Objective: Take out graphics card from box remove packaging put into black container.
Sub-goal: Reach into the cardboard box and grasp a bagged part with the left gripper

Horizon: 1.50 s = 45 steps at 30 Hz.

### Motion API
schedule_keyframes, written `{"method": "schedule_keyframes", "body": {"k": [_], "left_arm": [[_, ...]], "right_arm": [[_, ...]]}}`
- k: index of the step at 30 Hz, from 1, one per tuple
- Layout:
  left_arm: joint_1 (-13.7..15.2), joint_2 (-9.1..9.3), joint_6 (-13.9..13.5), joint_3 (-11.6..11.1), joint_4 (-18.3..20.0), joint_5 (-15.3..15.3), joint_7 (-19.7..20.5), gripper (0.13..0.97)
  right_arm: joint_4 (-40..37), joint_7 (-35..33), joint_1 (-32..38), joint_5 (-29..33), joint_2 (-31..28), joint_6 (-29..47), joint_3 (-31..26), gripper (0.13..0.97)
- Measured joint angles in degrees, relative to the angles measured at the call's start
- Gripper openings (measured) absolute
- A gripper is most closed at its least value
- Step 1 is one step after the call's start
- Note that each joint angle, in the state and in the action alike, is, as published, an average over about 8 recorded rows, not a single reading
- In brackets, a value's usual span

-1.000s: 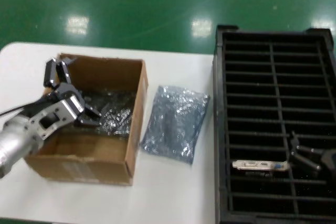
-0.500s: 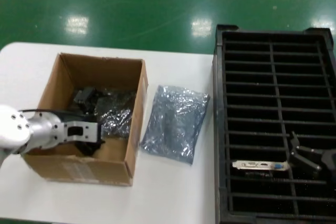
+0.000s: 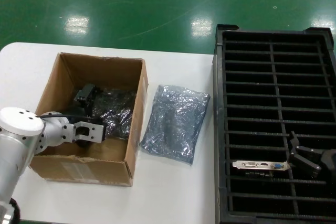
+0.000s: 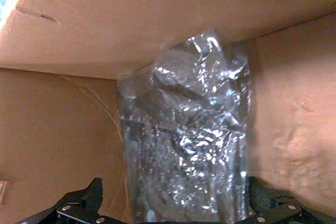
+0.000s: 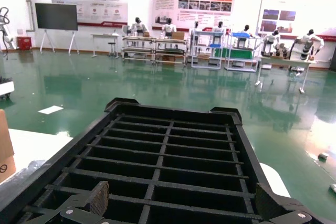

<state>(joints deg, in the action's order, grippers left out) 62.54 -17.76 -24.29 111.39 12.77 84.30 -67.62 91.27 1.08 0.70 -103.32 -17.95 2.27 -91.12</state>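
**Left hand reaching into carton for bagged card**

The black container (image 3: 273, 124) is sitting on the white tabletop (image 3: 173, 187), a bare graphics card (image 3: 261, 166) lying in one slot beside the right hand (image 3: 306, 157), which is spreading open and empty. Inside the box (image 3: 89, 119), the left hand (image 3: 86, 111) is gaping over the packaging (image 4: 186, 140); only the wrist view is showing the bag between its fingers (image 4: 86, 200), ungripped. A paler bag (image 3: 176, 123) is lying between.

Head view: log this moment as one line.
left gripper open, in box over bagged card | right gripper open, over container
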Motion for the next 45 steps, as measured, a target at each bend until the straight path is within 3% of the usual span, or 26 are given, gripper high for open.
{"method": "schedule_keyframes", "body": {"k": [5,9,14,19,22,27,32,39,45], "left_arm": [[1.4,1.23,1.4,-5.5,-4.5,4.9,-12.2,0.952],[2.1,1.67,1.6,-9.0,-6.7,8.0,-19.5,0.921],[2.5,1.80,1.8,-11.3,-8.0,9.8,-24.4,0.882],[2.6,1.68,1.7,-12.4,-8.2,10.5,-26.3,0.802],[2.5,1.48,1.4,-12.6,-7.6,10.5,-26.4,0.770],[1.8,1.00,1.0,-12.7,-5.7,10.3,-25.6,0.648],[0.4,0.45,0.8,-11.8,-2.5,9.1,-22.8,0.550],[-3.0,-0.93,0.9,-8.6,5.4,5.8,-14.7,0.368],[-6.1,-2.78,1.2,-5.3,12.9,2.1,-5.9,0.333]], "right_arm": [[0.0,0.0,0.0,0.0,0.0,0.0,0.0,0.966],[0.0,0.0,0.0,0.0,0.0,0.0,0.0,0.966],[0.0,0.0,0.0,0.0,0.0,0.0,0.0,0.966],[0.0,0.0,0.0,0.0,0.0,0.0,0.0,0.966],[0.0,0.0,0.0,0.0,0.0,0.0,0.0,0.966],[0.0,0.0,0.0,0.0,0.0,0.0,0.0,0.966],[0.0,0.0,0.0,0.0,0.0,0.0,0.0,0.966],[0.0,0.0,0.0,0.0,0.0,0.0,0.0,0.966],[0.0,0.0,0.0,0.0,0.0,0.0,0.0,0.966]]}}
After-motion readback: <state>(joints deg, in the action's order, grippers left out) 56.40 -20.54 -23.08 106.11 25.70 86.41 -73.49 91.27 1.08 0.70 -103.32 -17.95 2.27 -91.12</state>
